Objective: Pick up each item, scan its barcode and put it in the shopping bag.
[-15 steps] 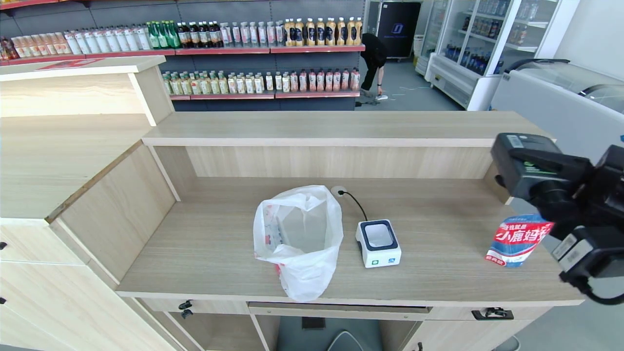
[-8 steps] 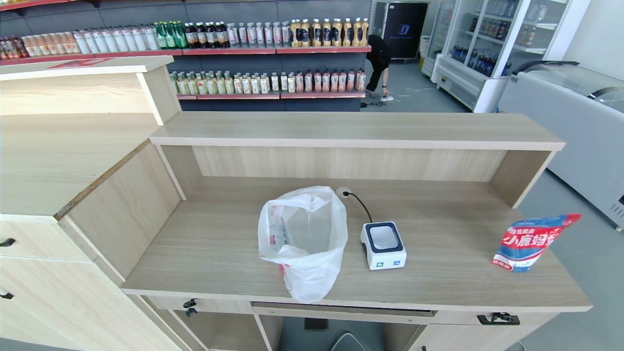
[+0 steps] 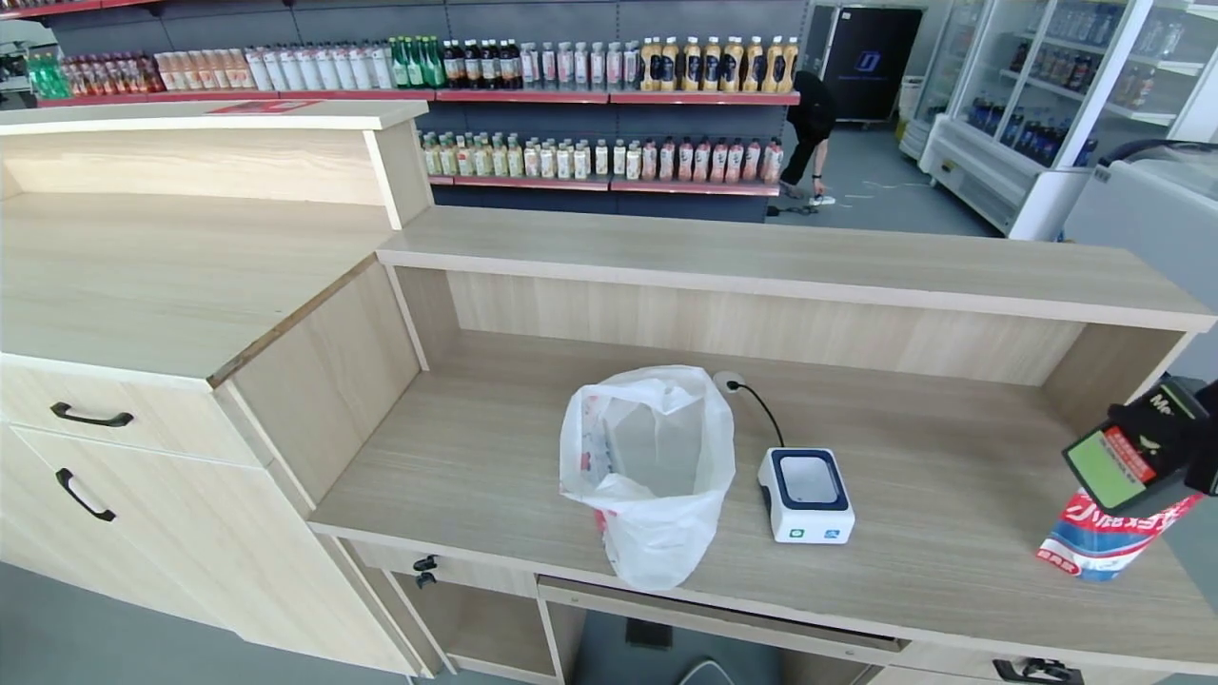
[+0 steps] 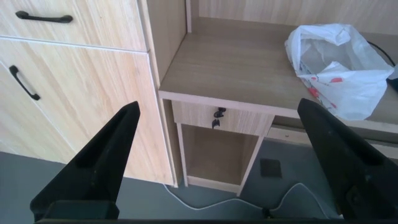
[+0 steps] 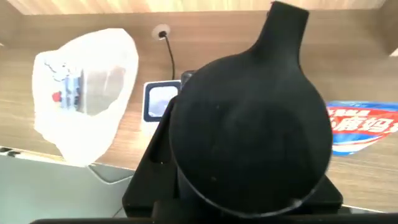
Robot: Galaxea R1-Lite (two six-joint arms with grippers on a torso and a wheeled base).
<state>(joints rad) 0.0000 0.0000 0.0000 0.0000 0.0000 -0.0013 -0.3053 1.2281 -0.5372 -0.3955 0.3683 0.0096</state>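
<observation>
- Pouch (image 3: 1094, 550): red, white and blue, it sits at the counter's (image 3: 476, 476) right front corner, well apart from the scanner (image 3: 805, 495).
- From the head camera I see the right arm (image 3: 1147, 440) in front of the pouch's top. I cannot tell whether the two touch.
- A black bulk sits in the middle of my right wrist feed, with the pouch (image 5: 367, 127) showing past it. The right gripper is partly closed, most likely on something.
- My left gripper (image 4: 217, 102) is spread wide with nothing in it. It hangs off the counter, out in front of the left front corner and above the top, facing a small locked drawer (image 4: 217, 118).
- Bag (image 3: 652, 476): white plastic, standing with its mouth open at the middle of the front edge, its bottom sagging just over that edge. Pale flat shapes show through its left wall, but I cannot make out what they are.
- The scanner stands just beside the bag on its right, not touching it, with its window facing up.
- A black cable (image 3: 761, 414) runs from the scanner's back to a hole in the counter near the back wall.
</observation>
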